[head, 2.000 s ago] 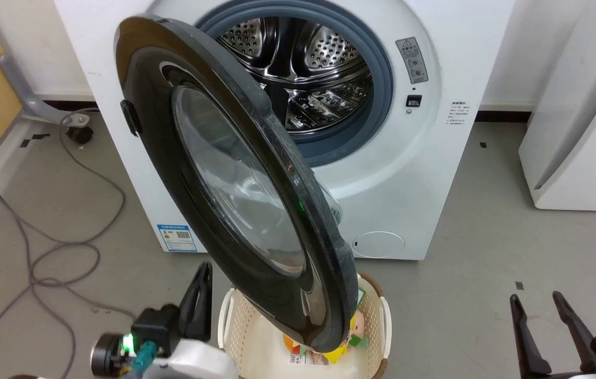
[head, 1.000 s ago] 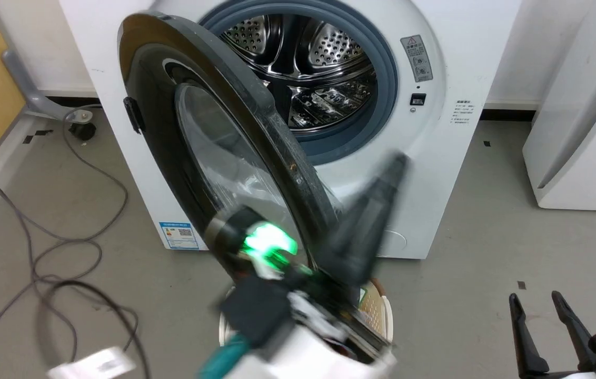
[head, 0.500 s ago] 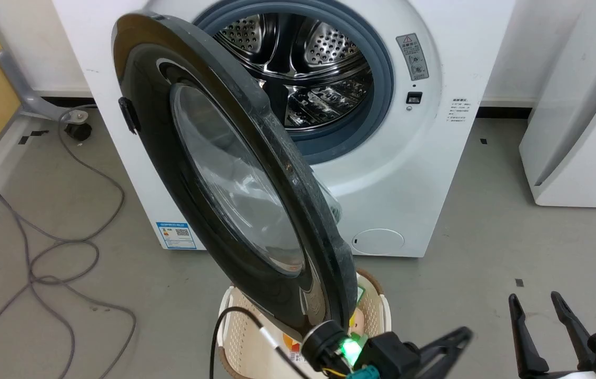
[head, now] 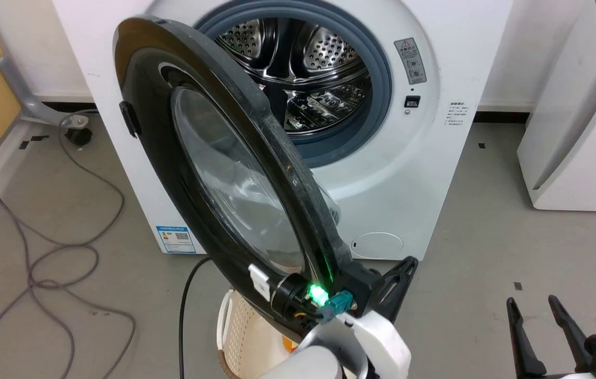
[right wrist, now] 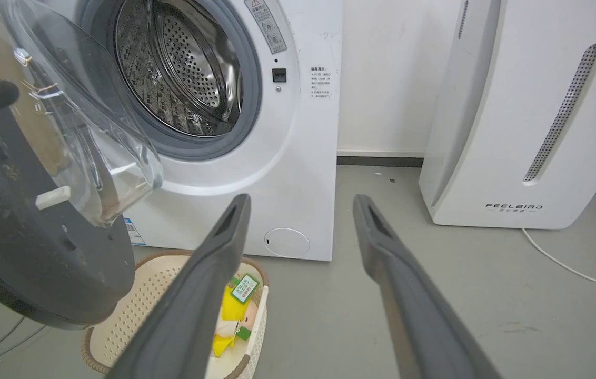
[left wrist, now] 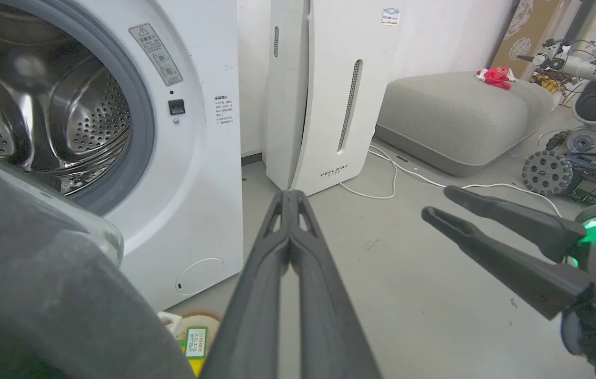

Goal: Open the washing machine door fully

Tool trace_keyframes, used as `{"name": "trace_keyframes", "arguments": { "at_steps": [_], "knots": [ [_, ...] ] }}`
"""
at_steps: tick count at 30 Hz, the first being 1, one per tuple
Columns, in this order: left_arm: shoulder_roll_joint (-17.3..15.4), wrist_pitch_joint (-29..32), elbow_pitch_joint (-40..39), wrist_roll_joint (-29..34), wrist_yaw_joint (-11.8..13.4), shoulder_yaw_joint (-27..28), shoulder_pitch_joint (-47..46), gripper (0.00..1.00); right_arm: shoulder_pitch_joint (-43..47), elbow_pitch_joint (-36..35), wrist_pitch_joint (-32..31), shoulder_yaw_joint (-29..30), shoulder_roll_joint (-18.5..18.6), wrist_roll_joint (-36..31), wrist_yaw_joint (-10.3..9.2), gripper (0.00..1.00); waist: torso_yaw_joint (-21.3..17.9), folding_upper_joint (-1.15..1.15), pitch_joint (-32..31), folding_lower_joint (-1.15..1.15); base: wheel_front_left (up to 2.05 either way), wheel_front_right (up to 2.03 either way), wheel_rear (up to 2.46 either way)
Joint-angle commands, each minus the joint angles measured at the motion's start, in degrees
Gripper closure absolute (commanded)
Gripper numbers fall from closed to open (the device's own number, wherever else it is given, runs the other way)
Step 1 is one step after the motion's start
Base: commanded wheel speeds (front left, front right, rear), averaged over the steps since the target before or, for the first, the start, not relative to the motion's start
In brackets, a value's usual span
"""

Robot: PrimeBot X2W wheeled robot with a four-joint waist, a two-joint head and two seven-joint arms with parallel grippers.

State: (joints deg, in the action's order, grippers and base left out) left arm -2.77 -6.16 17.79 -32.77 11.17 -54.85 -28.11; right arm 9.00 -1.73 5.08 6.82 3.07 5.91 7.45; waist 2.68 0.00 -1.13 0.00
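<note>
The washing machine (head: 403,173) is white, its steel drum bared. The washing machine door (head: 150,158), a glossy black disc with a clear glass bowl, hangs partly open and swung out toward me. My left gripper (head: 407,263) is shut on nothing, just right of the door's lower rim, on its inner side. In the left wrist view the shut left gripper (left wrist: 290,196) points past the door's grey inner edge (left wrist: 40,295) at the floor; whether it touches the door I cannot tell. My right gripper (head: 532,302) stands open and empty at the lower right, also seen as right gripper (right wrist: 300,202).
A cream laundry basket (head: 235,326) with toys stands on the floor under the door. Grey cables (head: 66,247) lie at the left. The white FEELBIRD appliance (head: 577,131) stands to the right, with a grey cushion (left wrist: 456,116) and another robot (left wrist: 593,68) beyond it.
My left arm has swung from in front of the door down and right, and now rises beside the door's lower right rim. Door and right gripper have not visibly moved.
</note>
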Motion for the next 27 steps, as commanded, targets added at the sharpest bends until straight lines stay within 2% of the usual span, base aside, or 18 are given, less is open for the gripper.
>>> {"name": "trace_keyframes", "arguments": {
  "at_steps": [1,11,21,27],
  "knots": [
    [-0.11,-0.40,0.59,-0.59,0.50,-0.44,-0.76,1.00,-0.46,0.28,0.09,-0.10,-0.19,0.46,0.03,0.00,-0.03,0.00,-0.04,0.00,0.00,0.00,0.00],
    [-0.10,-3.44,8.18,-9.48,5.62,-4.39,-3.25,1.00,0.15,1.03,-0.04,-0.53,-0.19,1.13,0.03,0.00,-0.17,0.00,-0.69,0.00,0.00,0.00,0.00],
    [-0.20,-5.38,12.05,-12.16,6.80,-4.99,-1.82,1.00,0.82,1.28,-0.32,-0.82,-0.19,1.50,0.03,0.00,0.79,0.00,-1.25,0.00,0.00,0.00,0.00],
    [-3.05,-6.61,9.39,-12.49,8.70,-3.55,1.03,1.00,1.18,1.29,-0.53,-1.08,-0.19,1.66,0.03,0.00,0.82,0.00,-1.51,0.00,0.00,0.00,0.00]
  ]
}}
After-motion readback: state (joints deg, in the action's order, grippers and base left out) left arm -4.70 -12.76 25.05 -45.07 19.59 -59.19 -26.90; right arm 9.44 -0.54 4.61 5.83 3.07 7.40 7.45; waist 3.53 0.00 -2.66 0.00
